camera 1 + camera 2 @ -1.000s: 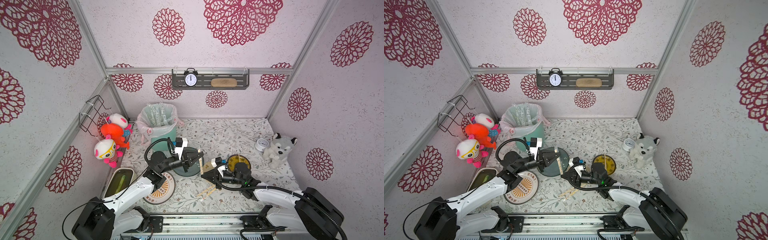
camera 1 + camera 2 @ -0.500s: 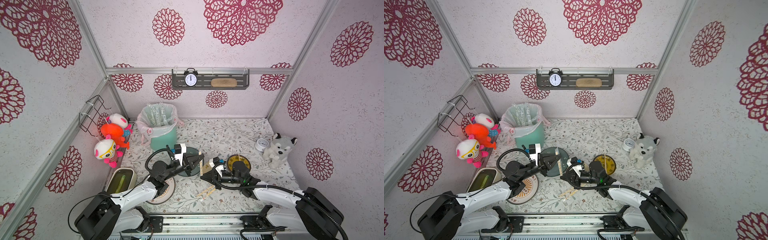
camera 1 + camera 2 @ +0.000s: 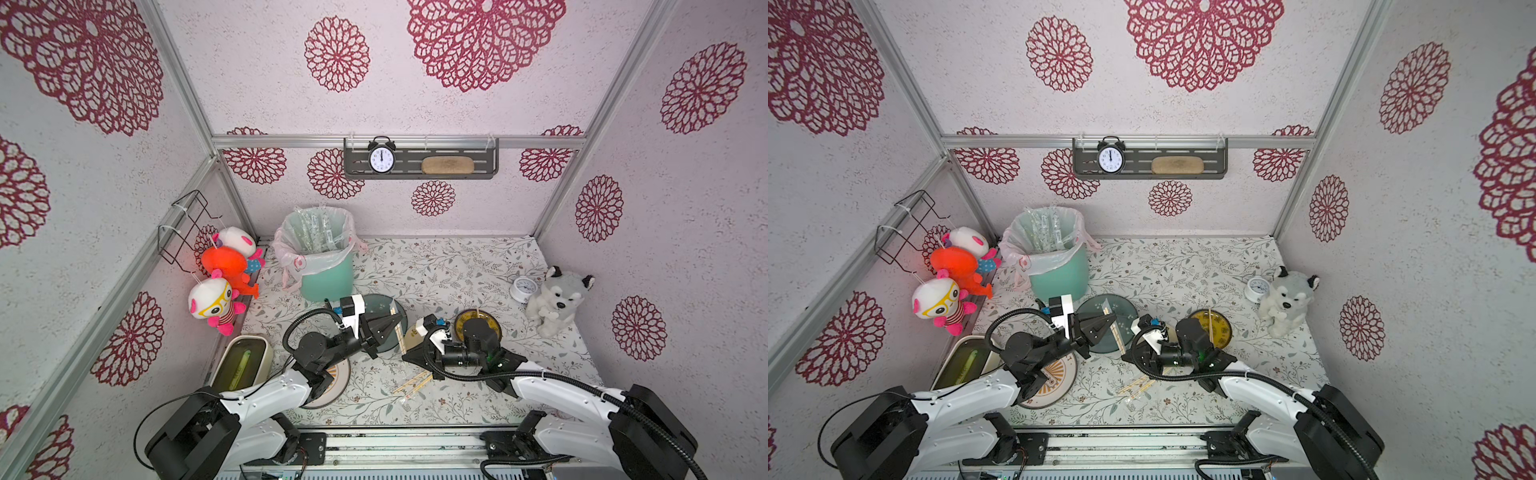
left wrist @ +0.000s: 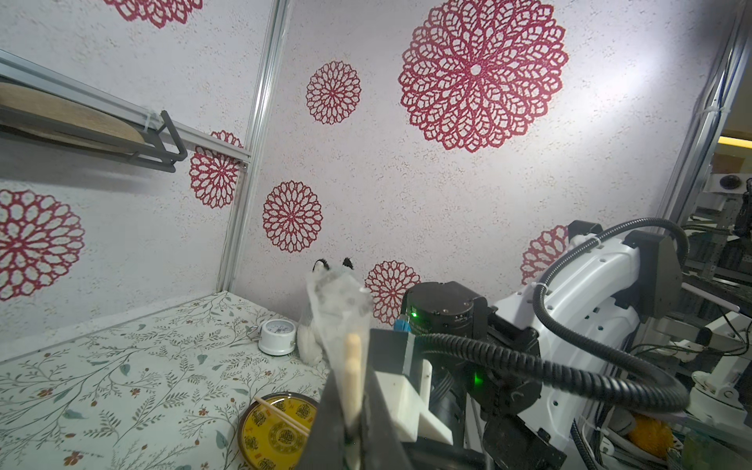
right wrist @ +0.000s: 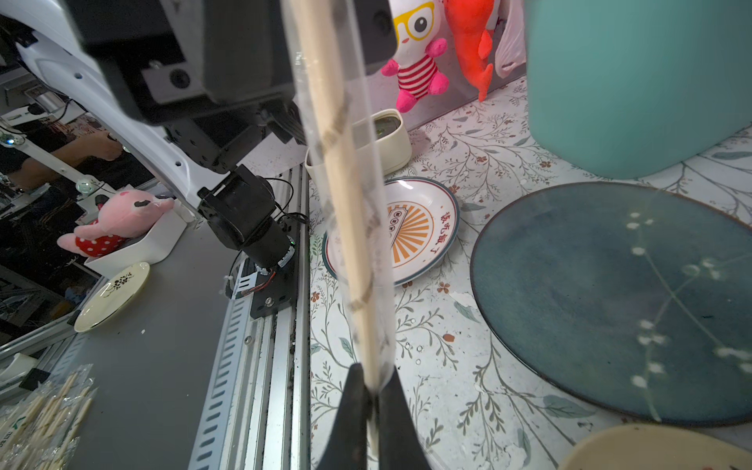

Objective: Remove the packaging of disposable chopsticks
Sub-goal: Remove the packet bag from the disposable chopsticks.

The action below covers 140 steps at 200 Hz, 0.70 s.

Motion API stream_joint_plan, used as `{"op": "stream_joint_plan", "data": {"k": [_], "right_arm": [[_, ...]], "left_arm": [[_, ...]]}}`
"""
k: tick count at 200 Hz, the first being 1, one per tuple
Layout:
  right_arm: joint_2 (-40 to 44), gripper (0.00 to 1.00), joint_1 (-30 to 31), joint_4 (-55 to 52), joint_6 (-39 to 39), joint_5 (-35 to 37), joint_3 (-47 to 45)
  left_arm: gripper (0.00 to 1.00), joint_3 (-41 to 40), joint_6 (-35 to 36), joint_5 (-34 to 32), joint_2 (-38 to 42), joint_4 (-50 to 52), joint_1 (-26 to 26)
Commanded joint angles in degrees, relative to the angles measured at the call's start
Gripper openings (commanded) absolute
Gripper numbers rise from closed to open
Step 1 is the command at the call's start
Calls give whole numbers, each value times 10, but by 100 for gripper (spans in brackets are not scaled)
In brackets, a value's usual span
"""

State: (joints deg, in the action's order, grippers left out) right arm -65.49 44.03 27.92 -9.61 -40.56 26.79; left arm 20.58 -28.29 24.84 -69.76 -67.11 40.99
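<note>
Left jaws: clenched on one end of the packaging (image 4: pixel 337 301), whose crinkled tip juts just past them.
Right jaws: clenched on the opposite end of that sleeve.
Disposable chopsticks (image 5: pixel 337 171): inside the packaging, spanning straight between both jaws, above the dark plate (image 5: pixel 610 305).
Other wrapped sticks (image 3: pixel 413 382): on the counter (image 3: pixel 436 270), near the right jaws.
Bin (image 3: pixel 328 282): beyond the left jaws, holding clear sleeves (image 3: pixel 320 232).

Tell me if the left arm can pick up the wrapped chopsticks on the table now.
Probably not yet. The wrapped chopsticks on the table lie close, but the left gripper is shut on the wrapped pair that the right gripper also grips; it must let go first.
</note>
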Motion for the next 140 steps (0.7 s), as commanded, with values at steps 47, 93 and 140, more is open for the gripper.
{"op": "stream_joint_plan", "data": {"k": [47,93,140], "right_arm": [[49,0,-5,214,-19,17,87],[50,0,-7,183,0,37,123],[28,0,-7,165,2,15,190]], "left_arm": [[6,-52,25,86,-67,168,35],[4,-64,24,86,-114,142,58],[7,-71,29,62,-125,136,57]]}}
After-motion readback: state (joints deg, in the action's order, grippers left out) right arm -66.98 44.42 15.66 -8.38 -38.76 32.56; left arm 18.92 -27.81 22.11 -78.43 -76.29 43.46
